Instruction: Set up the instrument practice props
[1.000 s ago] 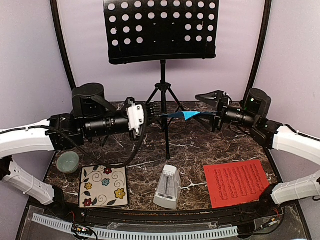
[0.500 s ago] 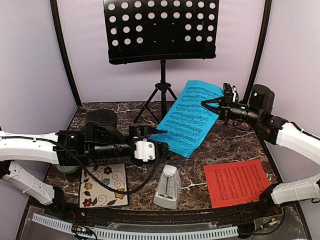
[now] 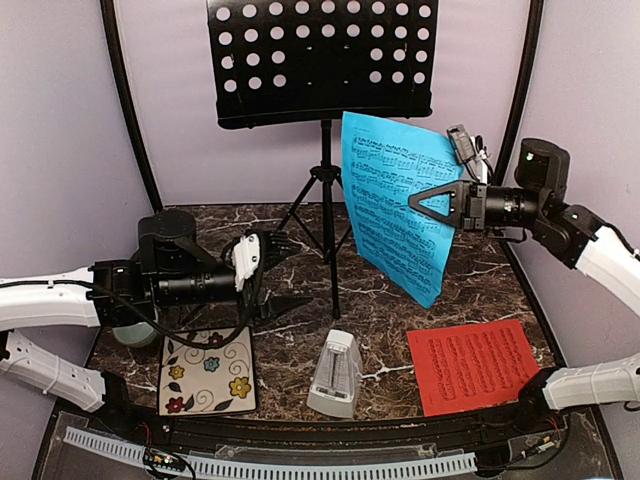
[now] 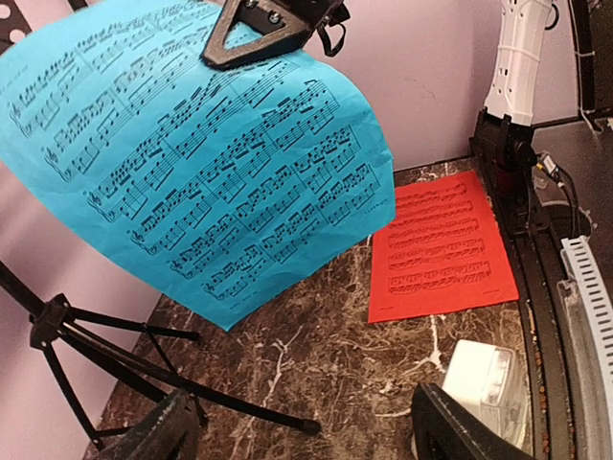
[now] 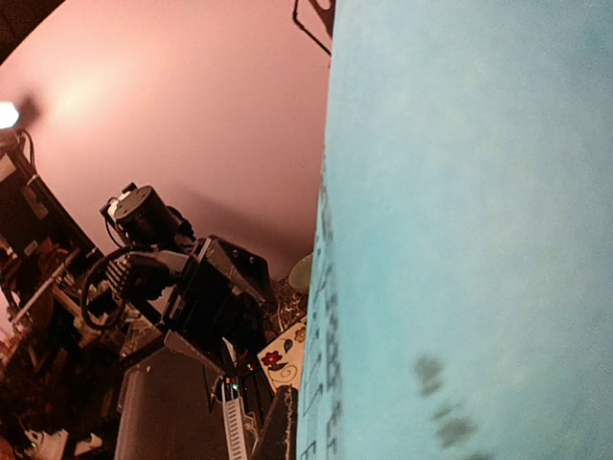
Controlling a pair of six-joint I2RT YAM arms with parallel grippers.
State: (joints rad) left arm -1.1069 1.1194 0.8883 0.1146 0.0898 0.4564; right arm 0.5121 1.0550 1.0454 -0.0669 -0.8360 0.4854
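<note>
The black music stand (image 3: 320, 60) rises at the back on its tripod (image 3: 325, 190), its perforated desk bare. My right gripper (image 3: 428, 203) is shut on the blue music sheet (image 3: 395, 200), which hangs upright in the air just right of the stand's pole. The same blue music sheet (image 5: 479, 240) fills the right half of the right wrist view. My left gripper (image 3: 280, 275) stands open and holds nothing, low and left of the sheet. In the left wrist view the blue sheet (image 4: 211, 153) hangs above the marble. The red sheet (image 3: 472, 365) lies flat at front right. The white metronome (image 3: 335, 375) stands at front centre.
A pale green bowl (image 3: 135, 325) sits under my left arm, and a flower-patterned tile (image 3: 207, 372) lies at front left. Black frame poles (image 3: 125, 100) stand at both back corners. A white cable rail (image 3: 300, 465) runs along the near edge. Tripod legs (image 4: 144, 364) spread close to my left gripper.
My right gripper shut on the blue sheet and raised it upright beside the stand. My left gripper let go of it, opened and drew back to the left.
</note>
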